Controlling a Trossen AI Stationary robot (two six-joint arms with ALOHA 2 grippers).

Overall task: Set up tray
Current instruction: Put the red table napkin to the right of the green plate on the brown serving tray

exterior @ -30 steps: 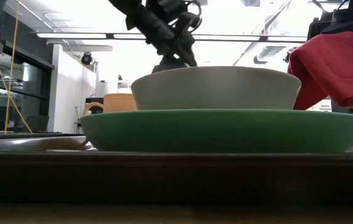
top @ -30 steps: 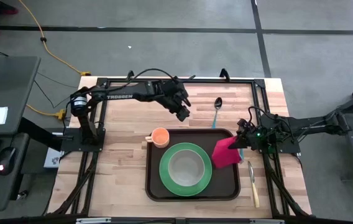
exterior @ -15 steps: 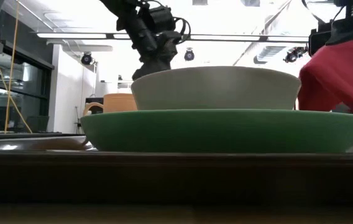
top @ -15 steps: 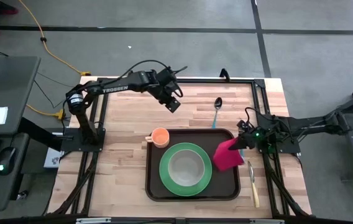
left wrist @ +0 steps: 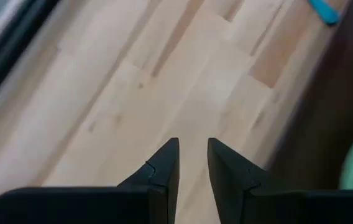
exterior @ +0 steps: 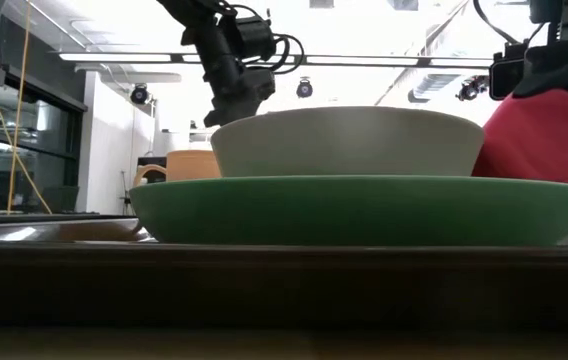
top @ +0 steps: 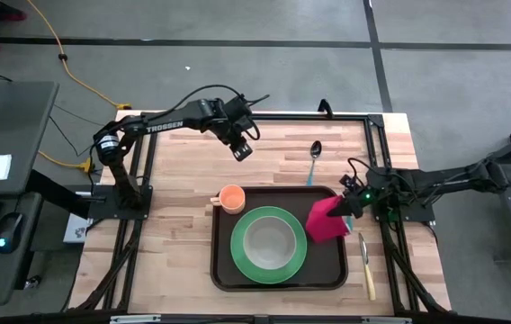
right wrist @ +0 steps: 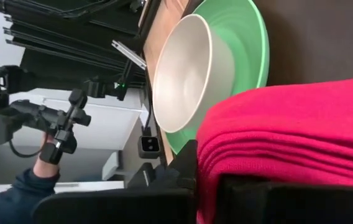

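Observation:
The dark brown tray [top: 222,270] lies at the table's near middle. On it stand a green plate [top: 241,256] with a pale bowl [top: 269,241] in it, and an orange cup [top: 231,196] at its far left corner. Over the tray's right part is a folded red cloth [top: 326,225], and my right gripper [top: 349,207] is shut on it. My left gripper [top: 243,151] hovers over bare wood beyond the tray's far left. It is a little open [left wrist: 193,158] and has nothing between its fingers. My right gripper holds the red cloth by its far right end [top: 340,210], pinched between the two fingers. Several folded layers [right wrist: 238,149] show at the hold. The fingers come nearly level from the table's right. The cloth slopes down over the tray; whether its lower end touches the tray, I cannot tell.
A spoon with a blue handle [top: 313,160] lies on the wood beyond the tray's far right corner. A pale-handled utensil [top: 364,265] lies to the right of the tray. A person's sleeve [right wrist: 9,199] shows beyond the table. Bare wood lies left of the tray.
My left gripper has swung away from the spoon toward the table's far left, turning and rolling as it went, its fingers unchanged. The red cloth in my right gripper has sunk a little toward the tray.

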